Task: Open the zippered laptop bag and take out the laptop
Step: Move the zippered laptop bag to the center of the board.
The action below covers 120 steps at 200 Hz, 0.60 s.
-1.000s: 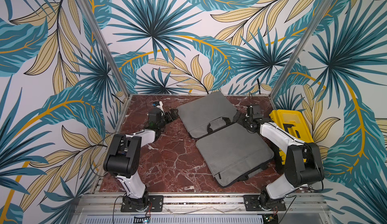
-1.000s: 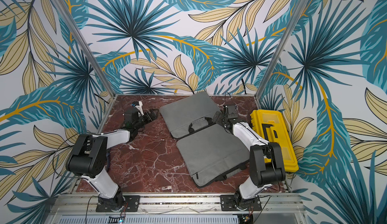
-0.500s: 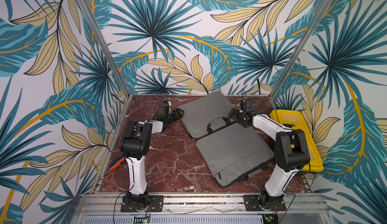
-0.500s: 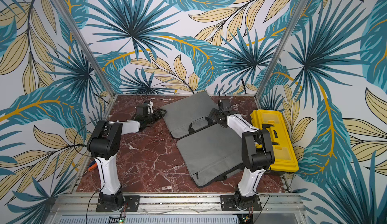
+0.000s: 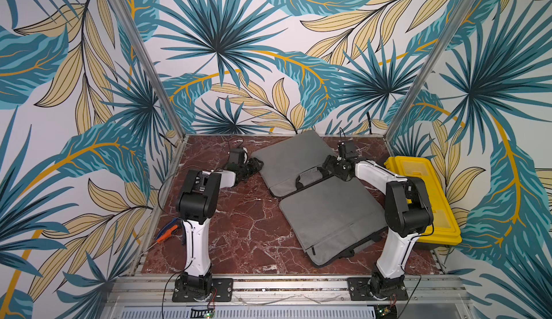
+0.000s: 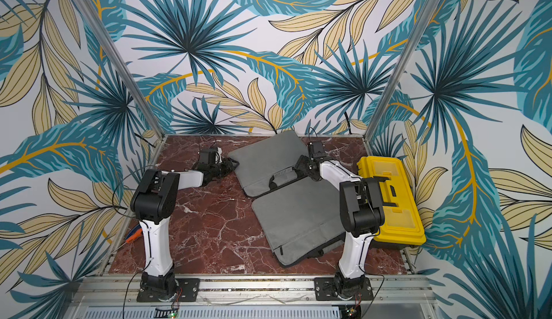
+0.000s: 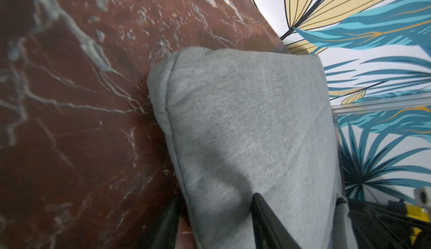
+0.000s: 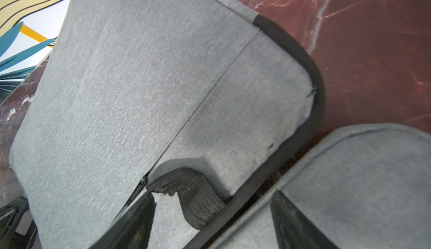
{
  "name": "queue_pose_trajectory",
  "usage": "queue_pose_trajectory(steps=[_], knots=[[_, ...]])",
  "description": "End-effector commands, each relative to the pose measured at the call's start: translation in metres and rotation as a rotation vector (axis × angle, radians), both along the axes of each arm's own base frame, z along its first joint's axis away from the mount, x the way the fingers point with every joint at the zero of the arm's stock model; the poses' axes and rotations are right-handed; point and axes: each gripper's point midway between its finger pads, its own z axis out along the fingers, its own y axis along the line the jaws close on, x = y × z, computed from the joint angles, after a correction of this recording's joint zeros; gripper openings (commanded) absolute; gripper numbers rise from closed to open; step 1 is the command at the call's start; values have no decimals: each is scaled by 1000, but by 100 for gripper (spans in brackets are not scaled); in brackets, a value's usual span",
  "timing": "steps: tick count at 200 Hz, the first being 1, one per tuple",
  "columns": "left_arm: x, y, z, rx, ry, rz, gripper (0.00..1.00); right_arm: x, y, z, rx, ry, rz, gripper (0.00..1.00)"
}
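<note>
Nothing is judged done yet: the laptop bag (image 5: 291,159), lying flat at the back of the surface (image 5: 239,228) just beside a second grey bag (image 5: 331,213), appears zipped, and no laptop is seen. Its corner is straddled by the left gripper (image 7: 213,196), but whether the jaws grip it cannot be told. The right gripper (image 8: 212,193) is spread over the handle (image 8: 193,196), grasping nothing.

Robot test cell in a lab, not a lived-in room. A marble-look tabletop (image 5: 248,228) is boxed in on three sides by leaf-print wall panels (image 5: 268,34), held on bare aluminium posts (image 5: 143,54). The left arm (image 5: 195,213) and right arm (image 5: 400,237) are bolted through black base plates (image 5: 203,289) to an aluminium rail (image 5: 283,284) along the near edge. A yellow toolbox (image 5: 424,189) is parked far right. An orange-handled hand tool (image 5: 167,231) is left at the left edge.
</note>
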Motion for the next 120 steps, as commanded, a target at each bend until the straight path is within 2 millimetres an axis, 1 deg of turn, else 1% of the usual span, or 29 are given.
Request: queue_pose_trajectory(steps=[1,22,46,68,81,120], knots=[[9,-7,6,-24,-6,-6,33,5,12,-8,12,8,38,78],[6,-2,6,-9,-5,17,17,9,17,-12,20,12,52,77],[2,6,11,21,-17,49,0,13,23,-17,30,19,73,76],[-4,16,14,44,-18,89,0,15,33,-21,44,24,107,76],[-11,24,15,67,-18,125,0,17,39,-20,47,18,130,75],[-41,63,22,135,-12,273,0,22,61,-16,68,10,199,73]])
